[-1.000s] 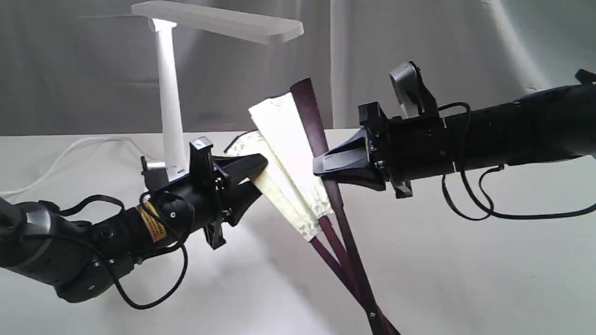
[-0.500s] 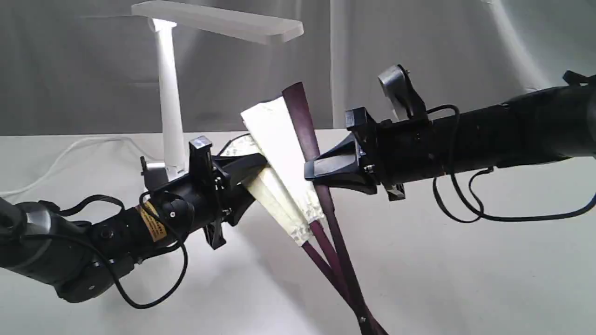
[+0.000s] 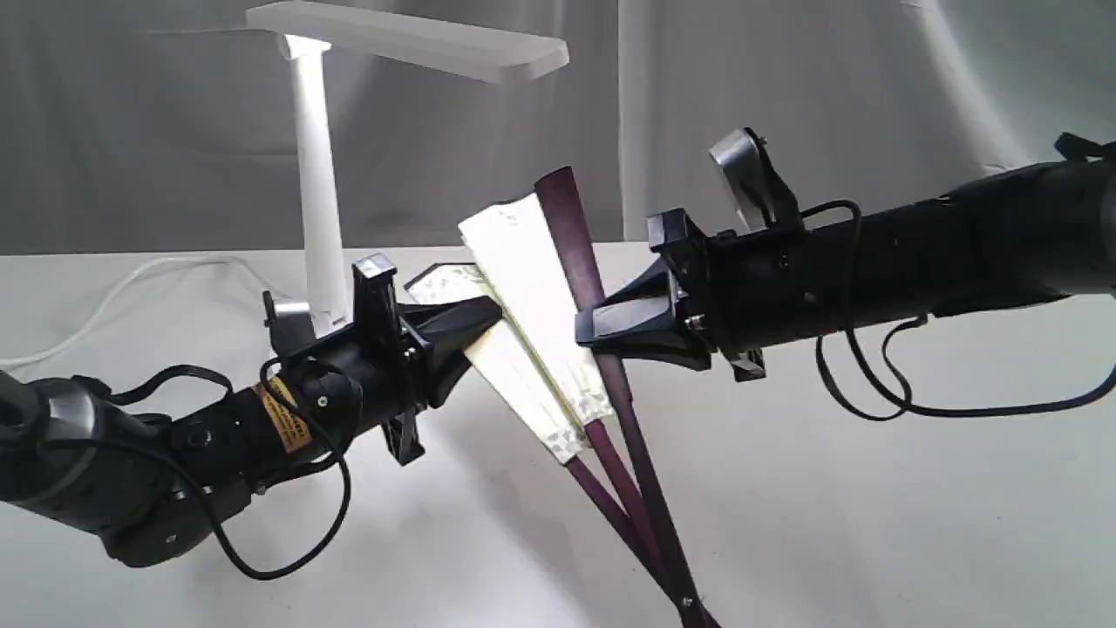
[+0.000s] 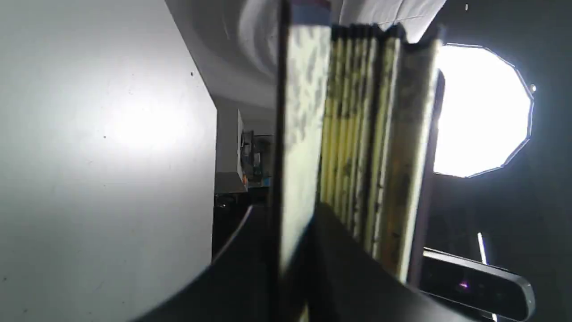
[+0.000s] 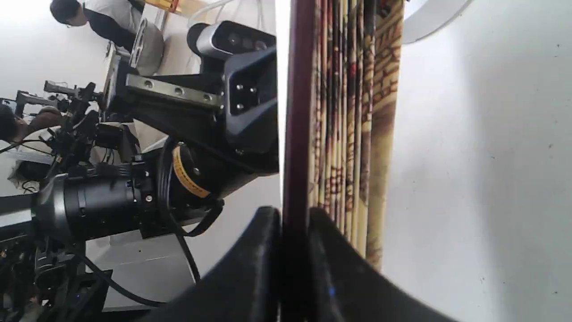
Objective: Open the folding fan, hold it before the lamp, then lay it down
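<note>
The folding fan [image 3: 532, 296] stands tilted above the table, partly spread, its cream pleated leaf between two dark maroon guards that meet low at the pivot. My left gripper [image 3: 484, 324] is shut on the fan's left outer pleat and guard; the left wrist view shows that edge [image 4: 295, 147] clamped between the fingers. My right gripper [image 3: 602, 336] is shut on the right maroon guard [image 5: 297, 112]. The white lamp [image 3: 318, 192] stands behind the left arm, its flat head [image 3: 410, 39] lit above the fan.
The lamp's white cord [image 3: 113, 292] trails across the table at the back left. A grey curtain hangs behind the table. In the right wrist view, the left arm [image 5: 147, 188] is close to the fan, with people and equipment beyond.
The right gripper moved left with its guard, then slightly down. The fan's top shifted left and lower. The left arm barely moved.
</note>
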Tool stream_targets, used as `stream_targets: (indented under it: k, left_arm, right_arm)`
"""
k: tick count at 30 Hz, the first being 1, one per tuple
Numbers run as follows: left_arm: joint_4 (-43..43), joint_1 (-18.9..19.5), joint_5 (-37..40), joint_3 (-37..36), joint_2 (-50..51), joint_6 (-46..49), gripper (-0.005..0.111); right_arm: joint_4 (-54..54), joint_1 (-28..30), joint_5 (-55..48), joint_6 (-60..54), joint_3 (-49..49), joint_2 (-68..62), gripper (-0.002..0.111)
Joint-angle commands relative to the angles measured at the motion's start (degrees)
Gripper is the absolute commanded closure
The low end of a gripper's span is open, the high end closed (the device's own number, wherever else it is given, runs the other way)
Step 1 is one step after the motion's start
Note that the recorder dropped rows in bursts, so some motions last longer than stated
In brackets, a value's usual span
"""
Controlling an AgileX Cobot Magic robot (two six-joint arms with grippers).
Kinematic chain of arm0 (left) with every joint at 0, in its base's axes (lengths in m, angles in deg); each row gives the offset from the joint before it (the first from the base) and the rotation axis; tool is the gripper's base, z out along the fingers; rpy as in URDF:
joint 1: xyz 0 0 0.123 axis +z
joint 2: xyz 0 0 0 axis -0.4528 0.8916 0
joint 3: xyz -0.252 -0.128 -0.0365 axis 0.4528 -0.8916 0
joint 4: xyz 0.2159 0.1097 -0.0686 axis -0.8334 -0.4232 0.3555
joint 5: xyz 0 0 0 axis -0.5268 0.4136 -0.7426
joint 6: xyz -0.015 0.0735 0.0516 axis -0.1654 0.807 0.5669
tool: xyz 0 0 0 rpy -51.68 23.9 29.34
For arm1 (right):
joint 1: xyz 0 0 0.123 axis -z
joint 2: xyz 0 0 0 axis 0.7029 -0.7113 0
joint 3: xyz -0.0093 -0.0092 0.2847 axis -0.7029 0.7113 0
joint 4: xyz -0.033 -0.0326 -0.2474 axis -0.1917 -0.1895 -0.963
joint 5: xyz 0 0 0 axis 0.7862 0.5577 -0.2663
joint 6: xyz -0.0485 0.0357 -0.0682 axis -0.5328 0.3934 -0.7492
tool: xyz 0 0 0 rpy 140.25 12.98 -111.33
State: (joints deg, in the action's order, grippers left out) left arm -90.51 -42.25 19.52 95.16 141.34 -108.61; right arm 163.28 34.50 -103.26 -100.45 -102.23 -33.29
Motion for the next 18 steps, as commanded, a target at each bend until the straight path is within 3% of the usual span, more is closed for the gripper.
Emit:
stream_targets:
  k: [1, 16, 18]
  left_arm:
    - [-0.3, -0.3, 0.4, 0.1, -0.1, -0.2, 0.107]
    - [-3.5, -0.3, 0.4, 0.1, -2.5, -3.6, 0.107]
    - [-4.0, -0.3, 0.4, 0.1, -3.0, -3.6, 0.107]
  right_arm:
    - [-0.2, -0.1, -0.6, -0.7, 0.1, 0.5, 0.108]
    - [0.0, -0.1, -0.4, 3.9, 0.1, 0.5, 0.108]
    - [0.0, -0.1, -0.3, 4.9, 0.1, 0.5, 0.104]
